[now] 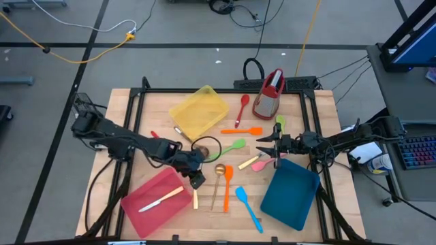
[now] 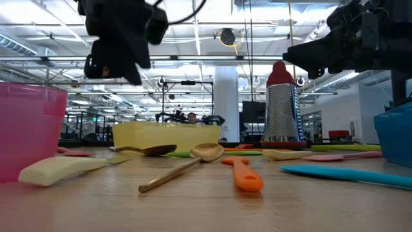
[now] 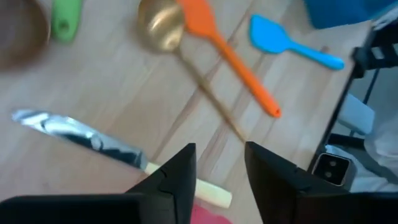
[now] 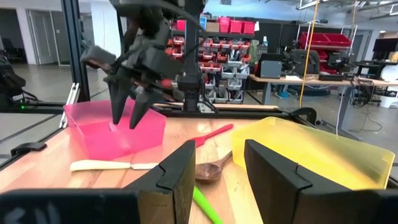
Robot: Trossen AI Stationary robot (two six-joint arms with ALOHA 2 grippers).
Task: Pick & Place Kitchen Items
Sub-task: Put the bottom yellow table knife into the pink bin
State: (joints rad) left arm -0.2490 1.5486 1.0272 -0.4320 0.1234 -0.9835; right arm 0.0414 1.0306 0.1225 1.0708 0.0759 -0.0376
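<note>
Several utensils lie on the wooden table. A pale-handled knife [image 3: 81, 138] lies just below my left gripper [image 3: 217, 168], which is open and hangs above it next to the pink-red tray [image 1: 153, 201]. Another pale-handled knife [image 1: 161, 199] lies in that tray. A gold spoon [image 1: 219, 171], an orange spatula [image 1: 227, 184] and a blue spatula [image 1: 248, 208] lie to the right of the gripper. My right gripper [image 1: 263, 148] is open and empty at mid-table, pointing toward the table's left, above a pink spatula [image 1: 263, 164] and a pale utensil [image 1: 248, 163].
A yellow tray [image 1: 199, 111] stands at the far middle and a blue tray [image 1: 289, 192] at the near right. A metal grater [image 1: 269, 95] stands at the far right. A red spoon [image 1: 242, 109], an orange spatula [image 1: 251, 131], a green spatula [image 1: 231, 146] and a wooden spoon [image 4: 211, 169] lie between them.
</note>
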